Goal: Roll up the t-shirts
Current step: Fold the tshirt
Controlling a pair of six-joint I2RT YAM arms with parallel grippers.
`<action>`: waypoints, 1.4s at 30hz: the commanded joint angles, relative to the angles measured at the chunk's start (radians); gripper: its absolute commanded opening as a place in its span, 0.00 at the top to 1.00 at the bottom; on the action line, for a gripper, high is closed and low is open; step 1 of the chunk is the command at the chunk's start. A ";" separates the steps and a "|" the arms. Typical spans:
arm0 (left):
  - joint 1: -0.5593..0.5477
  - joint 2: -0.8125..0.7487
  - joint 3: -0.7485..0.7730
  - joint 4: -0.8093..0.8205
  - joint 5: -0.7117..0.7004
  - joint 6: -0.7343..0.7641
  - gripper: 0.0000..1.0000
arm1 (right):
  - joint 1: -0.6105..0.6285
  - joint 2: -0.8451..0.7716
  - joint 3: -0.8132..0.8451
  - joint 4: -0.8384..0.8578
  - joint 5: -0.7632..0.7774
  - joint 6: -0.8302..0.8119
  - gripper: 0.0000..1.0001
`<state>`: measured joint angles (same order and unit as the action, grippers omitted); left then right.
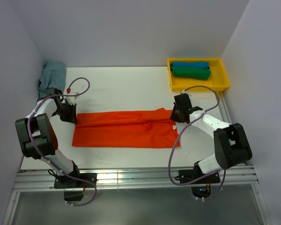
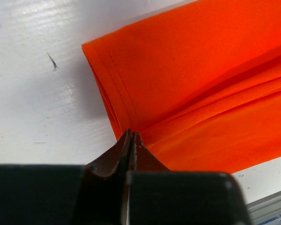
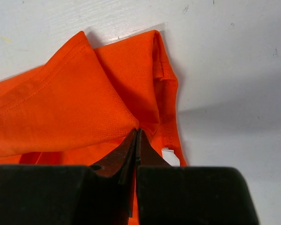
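The orange-red t-shirt [image 1: 126, 129] lies folded into a long band across the white table. My left gripper [image 1: 69, 115] is at its far left corner. In the left wrist view the jaws [image 2: 131, 135] are shut, pinching the folded edge of the shirt [image 2: 201, 70]. My right gripper [image 1: 179, 115] is at the far right corner. In the right wrist view it [image 3: 137, 132] is shut on a raised fold of the shirt [image 3: 65, 112], next to a small white label [image 3: 171, 157]. A green rolled shirt [image 1: 191, 72] and a blue rolled shirt [image 1: 190, 64] lie in the tray.
The yellow tray [image 1: 199, 88] stands at the back right. A crumpled grey-blue shirt [image 1: 51, 77] lies in the back left corner by the wall. Walls close in the left, back and right sides. A metal rail runs along the near edge.
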<state>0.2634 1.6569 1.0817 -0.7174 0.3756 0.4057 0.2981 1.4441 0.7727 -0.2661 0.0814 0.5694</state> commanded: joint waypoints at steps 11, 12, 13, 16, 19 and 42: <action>0.005 -0.063 -0.020 -0.016 0.000 0.035 0.58 | 0.041 -0.053 0.019 -0.033 0.031 0.007 0.64; 0.005 -0.068 -0.016 -0.017 -0.003 0.035 0.55 | 0.039 -0.065 0.025 -0.042 0.038 0.007 0.61; 0.005 -0.074 -0.013 -0.019 -0.006 0.035 0.51 | 0.039 -0.073 0.034 -0.053 0.041 0.006 0.60; 0.005 -0.089 0.007 -0.036 -0.023 0.039 0.46 | 0.039 -0.105 0.063 -0.106 0.066 0.000 0.53; 0.005 -0.109 0.024 -0.040 -0.047 0.041 0.44 | 0.039 -0.120 0.101 -0.127 0.084 -0.009 0.48; -0.006 -0.077 0.190 -0.086 -0.003 -0.010 0.45 | 0.024 0.314 0.416 -0.154 0.004 -0.051 0.50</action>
<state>0.2630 1.5818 1.2449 -0.7925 0.3435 0.4015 0.3267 1.7741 1.1854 -0.4210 0.0853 0.5293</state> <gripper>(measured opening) 0.550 0.494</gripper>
